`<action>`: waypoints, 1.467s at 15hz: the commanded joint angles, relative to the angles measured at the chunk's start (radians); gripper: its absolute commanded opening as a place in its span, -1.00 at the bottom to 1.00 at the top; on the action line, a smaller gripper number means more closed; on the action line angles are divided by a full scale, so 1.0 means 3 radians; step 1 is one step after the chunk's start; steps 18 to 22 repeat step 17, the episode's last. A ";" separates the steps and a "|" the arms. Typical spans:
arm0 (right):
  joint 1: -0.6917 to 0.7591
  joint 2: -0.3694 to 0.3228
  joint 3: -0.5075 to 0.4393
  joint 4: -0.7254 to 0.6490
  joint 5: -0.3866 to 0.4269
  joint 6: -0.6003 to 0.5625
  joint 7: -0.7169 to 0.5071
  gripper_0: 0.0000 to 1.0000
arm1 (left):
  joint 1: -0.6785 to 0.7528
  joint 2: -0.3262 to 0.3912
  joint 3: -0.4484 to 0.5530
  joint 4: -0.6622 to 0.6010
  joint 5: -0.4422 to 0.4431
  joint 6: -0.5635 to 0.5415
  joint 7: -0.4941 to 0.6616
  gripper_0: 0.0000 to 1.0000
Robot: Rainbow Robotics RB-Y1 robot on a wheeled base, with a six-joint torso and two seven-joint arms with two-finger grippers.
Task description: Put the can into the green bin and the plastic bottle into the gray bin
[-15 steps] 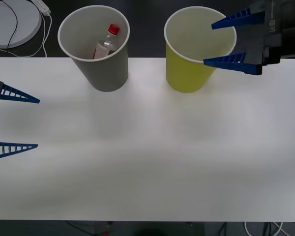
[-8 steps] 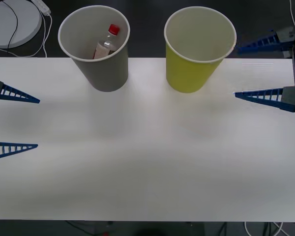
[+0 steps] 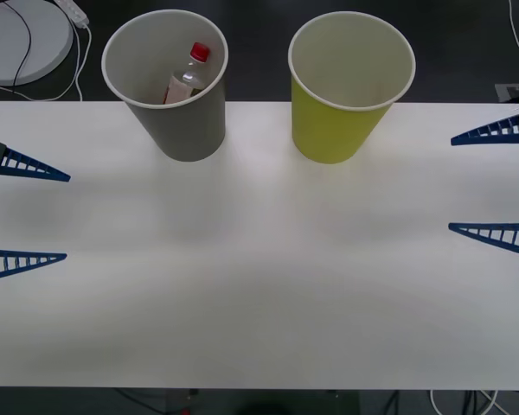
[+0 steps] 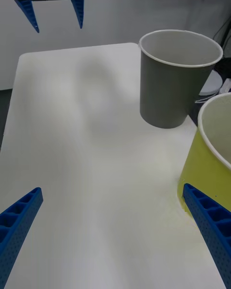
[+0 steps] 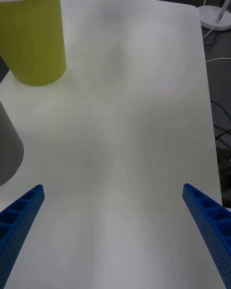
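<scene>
Right gripper (image 3: 493, 183): I see it at the right edge of the table, its two blue ribbed fingers spread wide apart with nothing between them, well to the right of the green bin.
Left gripper (image 3: 26, 212): I see it at the left edge of the table, fingers likewise wide apart and holding nothing; from the right wrist camera it hangs over the far end of the table (image 4: 52, 9).
Gray bin (image 3: 177, 112): I have it upright at the back of the table, on the left of the pair, its white rim facing up.
Plastic bottle (image 3: 187, 74): I see it inside the gray bin, leaning against the inner wall with its red cap uppermost.
Green bin (image 3: 342, 112): upright at the back, just to the right of the gray bin and apart from it; I see only its pale inner wall from above, and I cannot tell what lies at its bottom.
Table (image 3: 259, 285): white, both bins standing near its back edge.
</scene>
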 commanded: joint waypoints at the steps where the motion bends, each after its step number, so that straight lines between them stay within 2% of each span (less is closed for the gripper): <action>1: 0.0070 0.0010 -0.0083 0.0054 0.0001 -0.0151 0.0050 1.00 | 0.0000 0.0000 0.0000 0.0000 0.0000 0.0000 0.0000 1.00; 10: 0.0075 0.0041 -0.0144 0.0207 0.0001 -0.0606 0.0214 1.00 | 0.0000 0.0000 0.0000 0.0000 0.0000 0.0000 0.0000 1.00; 22: 0.0086 0.0041 -0.0144 0.0202 0.0001 -0.0621 0.0204 1.00 | 0.0000 0.0000 0.0000 0.0000 0.0000 0.0000 0.0000 1.00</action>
